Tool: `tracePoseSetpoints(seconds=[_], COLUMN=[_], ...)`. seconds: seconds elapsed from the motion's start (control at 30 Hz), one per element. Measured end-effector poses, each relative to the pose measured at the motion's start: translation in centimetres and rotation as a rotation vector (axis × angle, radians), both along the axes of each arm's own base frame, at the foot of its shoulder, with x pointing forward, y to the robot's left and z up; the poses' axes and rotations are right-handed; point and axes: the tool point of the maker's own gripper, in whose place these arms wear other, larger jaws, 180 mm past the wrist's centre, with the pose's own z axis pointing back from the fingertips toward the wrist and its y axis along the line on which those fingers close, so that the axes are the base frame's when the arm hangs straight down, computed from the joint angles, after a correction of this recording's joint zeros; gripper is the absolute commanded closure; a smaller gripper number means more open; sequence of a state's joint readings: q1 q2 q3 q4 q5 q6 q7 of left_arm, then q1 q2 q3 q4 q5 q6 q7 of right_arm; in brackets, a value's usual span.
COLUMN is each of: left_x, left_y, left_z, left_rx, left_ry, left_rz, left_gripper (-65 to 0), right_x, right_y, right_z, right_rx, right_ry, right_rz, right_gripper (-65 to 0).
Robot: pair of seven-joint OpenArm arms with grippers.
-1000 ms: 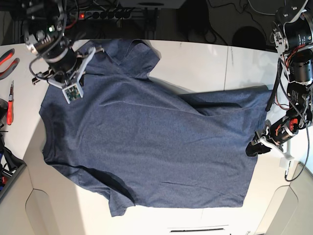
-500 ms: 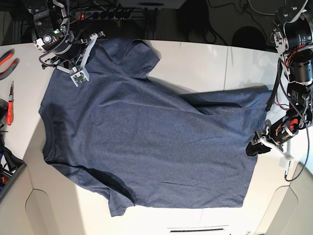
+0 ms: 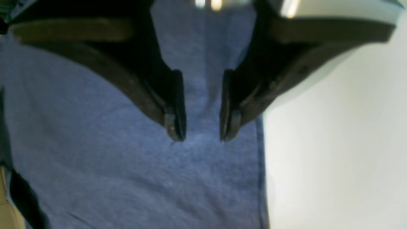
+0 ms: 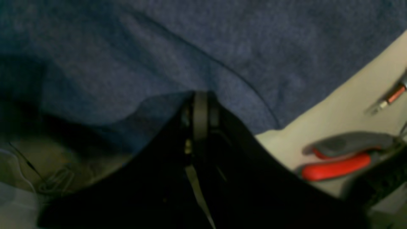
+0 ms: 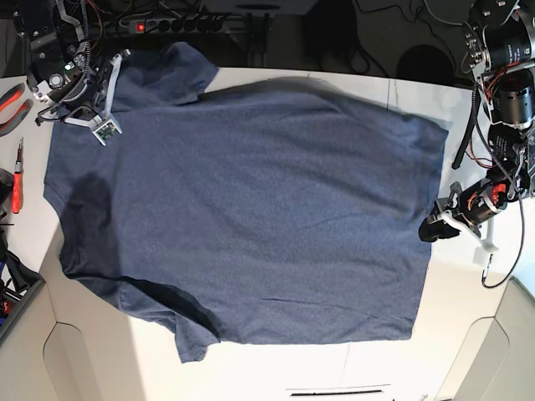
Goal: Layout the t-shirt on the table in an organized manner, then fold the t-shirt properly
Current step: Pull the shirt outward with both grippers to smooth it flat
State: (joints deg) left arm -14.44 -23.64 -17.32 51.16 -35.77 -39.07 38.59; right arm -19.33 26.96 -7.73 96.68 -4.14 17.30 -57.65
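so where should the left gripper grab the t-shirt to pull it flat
Probably the hem edge of the t-shirt, right where the left gripper hovers with its jaws apart over the cloth. The fabric lies flat beside bare table, so come straight down and pinch just inside that edge.

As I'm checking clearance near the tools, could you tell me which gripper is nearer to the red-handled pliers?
Right. The right gripper is empty above the t-shirt, close beside the pliers; the left gripper sits across the table.
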Motion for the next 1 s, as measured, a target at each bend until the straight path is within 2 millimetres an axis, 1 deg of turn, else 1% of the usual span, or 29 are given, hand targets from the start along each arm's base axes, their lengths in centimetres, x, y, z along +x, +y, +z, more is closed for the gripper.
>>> tracePoseSetpoints(seconds=[0.1,0.27,0.4,0.43,0.53,0.57,0.63,0.7,0.83,0.87,1.0], left_x=[-0.7,-2.9,-3.9,-4.1,-4.8,-5.0,-5.3,-5.5,-6.1,-6.3,-5.5], left_y=[-0.2,-1.2,-1.6,-1.4,-0.4,0.0,0.7,1.0,0.9,1.2,2.8], left_z=[-0.6,-2.1,-2.1,-2.0,-2.0,-2.0,-2.0,-2.0,-2.8,-3.1,-3.2], left_rx=[-0.001,-0.026,-0.075,-0.091,-0.090,-0.084,-0.073,-0.068,-0.037,-0.008,0.113], left_ry=[0.039,0.179,0.224,0.220,0.233,0.235,0.243,0.246,0.277,0.289,0.235], left_rz=[-0.015,-0.078,-0.095,-0.089,-0.077,-0.073,-0.069,-0.067,-0.081,-0.085,-0.081], left_gripper=[-21.5,-21.3,-15.8,-13.5,-1.6,0.0,0.0,0.0,0.0,0.0,0.0], right_x=[-0.1,-0.1,-0.1,-0.1,-0.1,0.0,0.1,0.6,2.6,2.9,5.3], right_y=[0.0,0.0,0.0,0.0,0.0,0.0,-0.3,-0.3,0.1,0.0,-0.1], right_z=[0.0,0.0,0.0,0.0,0.0,0.0,0.1,0.3,1.2,1.4,2.5], right_rx=[-0.003,0.003,0.003,0.003,0.002,0.001,-0.007,-0.011,0.004,0.001,-0.003], right_ry=[0.002,0.003,0.003,0.003,0.003,0.000,-0.023,-0.042,-0.086,-0.091,-0.162], right_rz=[0.000,-0.002,-0.002,-0.002,-0.002,-0.008,-0.062,-0.082,-0.088,-0.090,-0.130], right_gripper=[0.0,0.0,0.0,0.0,0.0,0.0,0.0,0.0,0.0,0.0,0.0])
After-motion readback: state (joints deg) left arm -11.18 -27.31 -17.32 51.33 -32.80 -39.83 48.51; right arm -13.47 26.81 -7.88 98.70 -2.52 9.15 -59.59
